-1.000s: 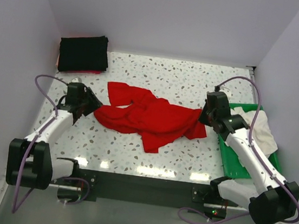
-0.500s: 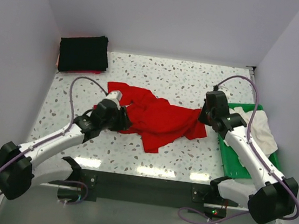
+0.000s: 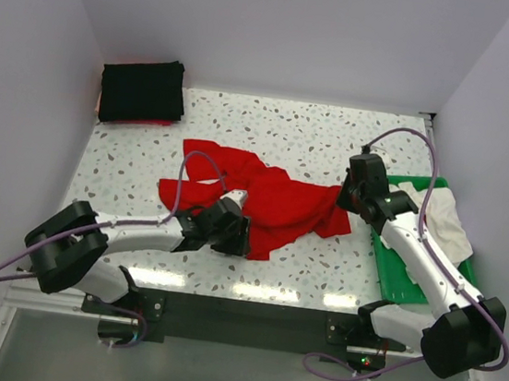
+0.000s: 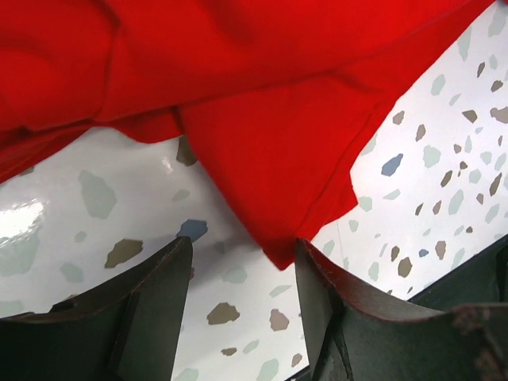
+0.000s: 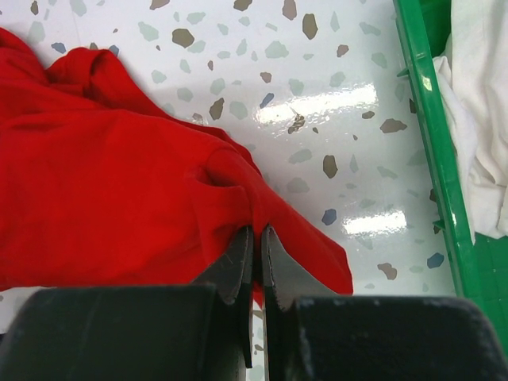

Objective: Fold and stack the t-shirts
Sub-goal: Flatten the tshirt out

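Observation:
The red t-shirt [image 3: 263, 196] lies crumpled across the middle of the table. My right gripper [image 3: 344, 200] is shut on a pinched fold at its right edge [image 5: 258, 214]. My left gripper [image 3: 241, 240] is open just above the table, its jaws either side of the shirt's lower corner [image 4: 278, 198], which hangs between them untouched. The black t-shirt [image 3: 142, 90] lies folded at the back left. The whitish t-shirt [image 3: 448, 222] lies bunched in the green tray [image 3: 401, 269]; it also shows in the right wrist view [image 5: 480, 119].
The green tray's rim [image 5: 429, 143] runs close to the right of my right gripper. Walls enclose the table on the left, back and right. Bare speckled tabletop [image 3: 127, 170] shows left of the red shirt and along the front.
My left arm has swung from the shirt's left side across to its lower front corner, now low and stretched rightward. My right gripper has stayed on the shirt's right edge.

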`<control>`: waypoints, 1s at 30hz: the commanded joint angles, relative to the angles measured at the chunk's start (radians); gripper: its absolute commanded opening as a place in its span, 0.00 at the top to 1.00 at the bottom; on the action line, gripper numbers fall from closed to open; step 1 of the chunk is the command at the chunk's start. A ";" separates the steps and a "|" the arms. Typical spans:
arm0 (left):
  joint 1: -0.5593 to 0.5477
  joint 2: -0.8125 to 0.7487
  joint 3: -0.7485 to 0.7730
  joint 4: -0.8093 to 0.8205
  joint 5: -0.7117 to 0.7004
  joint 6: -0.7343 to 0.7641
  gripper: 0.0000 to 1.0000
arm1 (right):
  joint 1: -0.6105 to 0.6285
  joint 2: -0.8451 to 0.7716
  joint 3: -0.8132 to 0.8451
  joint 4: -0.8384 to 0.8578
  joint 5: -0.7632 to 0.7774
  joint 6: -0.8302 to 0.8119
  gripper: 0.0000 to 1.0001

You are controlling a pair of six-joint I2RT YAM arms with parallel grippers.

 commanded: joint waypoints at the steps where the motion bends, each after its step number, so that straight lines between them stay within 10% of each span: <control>1: -0.014 0.052 0.052 0.112 0.013 -0.026 0.41 | -0.003 -0.007 0.039 0.035 0.001 -0.013 1.00; 5: -0.026 0.107 0.080 0.166 0.027 -0.034 0.44 | -0.005 -0.008 0.045 0.033 0.006 -0.013 1.00; 12: -0.030 0.005 0.106 0.019 -0.124 -0.057 1.00 | -0.014 -0.024 0.061 0.009 0.029 -0.018 1.00; 23: 0.006 -0.538 0.345 -0.571 -0.597 -0.047 1.00 | -0.019 -0.165 0.183 -0.101 0.081 -0.042 1.00; 30: 0.006 -0.629 0.629 -0.658 -0.680 0.096 1.00 | -0.019 -0.281 0.450 -0.189 -0.009 -0.064 1.00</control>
